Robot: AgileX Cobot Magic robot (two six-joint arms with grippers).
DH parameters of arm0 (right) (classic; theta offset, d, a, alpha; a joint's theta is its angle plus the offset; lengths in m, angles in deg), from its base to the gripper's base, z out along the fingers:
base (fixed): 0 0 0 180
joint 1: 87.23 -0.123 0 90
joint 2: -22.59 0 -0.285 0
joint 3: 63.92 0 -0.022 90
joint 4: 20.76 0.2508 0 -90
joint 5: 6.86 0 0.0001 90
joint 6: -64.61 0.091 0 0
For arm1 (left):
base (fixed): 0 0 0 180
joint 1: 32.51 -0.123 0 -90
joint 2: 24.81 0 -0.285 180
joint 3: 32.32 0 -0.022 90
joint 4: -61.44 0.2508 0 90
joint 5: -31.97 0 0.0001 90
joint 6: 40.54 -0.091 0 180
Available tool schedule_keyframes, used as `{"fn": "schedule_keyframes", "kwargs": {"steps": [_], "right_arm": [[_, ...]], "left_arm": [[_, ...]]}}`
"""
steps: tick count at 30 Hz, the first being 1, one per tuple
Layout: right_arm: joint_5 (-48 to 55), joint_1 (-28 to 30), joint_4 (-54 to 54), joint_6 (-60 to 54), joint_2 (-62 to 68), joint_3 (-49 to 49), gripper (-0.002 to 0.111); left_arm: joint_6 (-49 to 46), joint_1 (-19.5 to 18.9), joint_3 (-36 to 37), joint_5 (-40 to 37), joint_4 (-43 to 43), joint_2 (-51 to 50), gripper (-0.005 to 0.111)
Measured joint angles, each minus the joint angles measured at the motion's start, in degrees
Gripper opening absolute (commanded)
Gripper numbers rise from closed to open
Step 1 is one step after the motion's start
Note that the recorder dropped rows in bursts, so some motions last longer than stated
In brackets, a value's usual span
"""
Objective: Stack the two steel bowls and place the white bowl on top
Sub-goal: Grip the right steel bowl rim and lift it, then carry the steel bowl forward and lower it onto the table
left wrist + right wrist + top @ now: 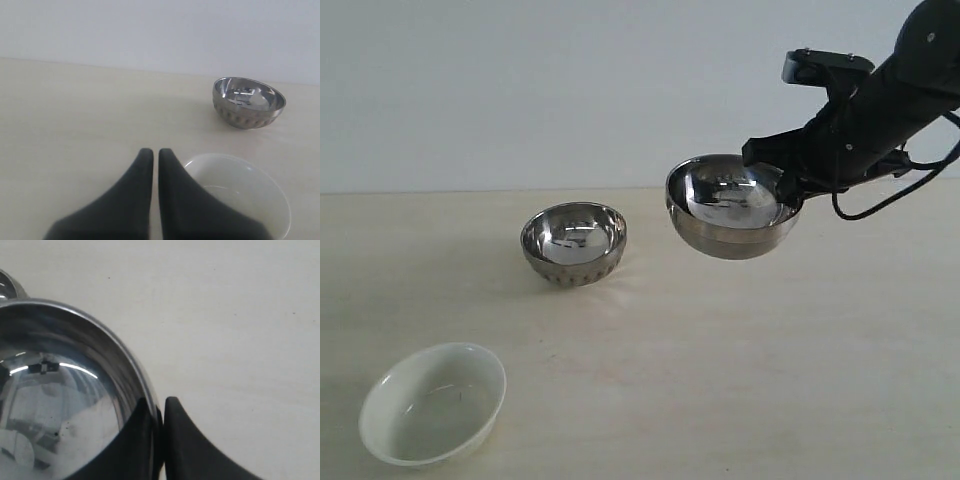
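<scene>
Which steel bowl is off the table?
The smooth steel bowl, held by its rim in the right gripper; the ribbed steel bowl sits on the table.

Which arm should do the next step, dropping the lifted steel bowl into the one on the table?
Right. The right gripper grips the rim of the smooth steel bowl, held in the air beside the ribbed steel bowl. The left gripper is shut and empty, near the white bowl.

The ribbed steel bowl (pixel 574 243) stands on the tabletop (pixel 740 380) toward the far edge, left of the middle; the white bowl (pixel 433 403) sits well apart from it by the near left corner. The smooth steel bowl (pixel 730 208) hangs above the tabletop, right of the ribbed one, its rim between the fingers of the right gripper (pixel 788 190).
</scene>
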Motion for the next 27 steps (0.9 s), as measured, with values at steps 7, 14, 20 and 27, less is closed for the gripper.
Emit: {"fn": "schedule_keyframes", "kwargs": {"steps": [7,14,20,27], "right_arm": [[0.24,0.00,2.59,0.26,-8.41,10.25,0.000],[0.33,-0.18,3.47,0.26,-13.34,18.40,0.000],[-2.35,-8.07,4.31,1.92,-13.86,20.33,0.000],[-7.73,-17.38,4.77,5.60,-11.65,20.33,0.000]], "left_arm": [[0.00,0.00,0.00,0.00,0.00,0.00,0.004],[0.00,0.00,0.00,0.00,0.00,0.00,0.004],[0.00,0.00,0.00,0.00,0.00,0.00,0.004],[0.00,0.00,0.00,0.00,0.00,0.00,0.004]]}}
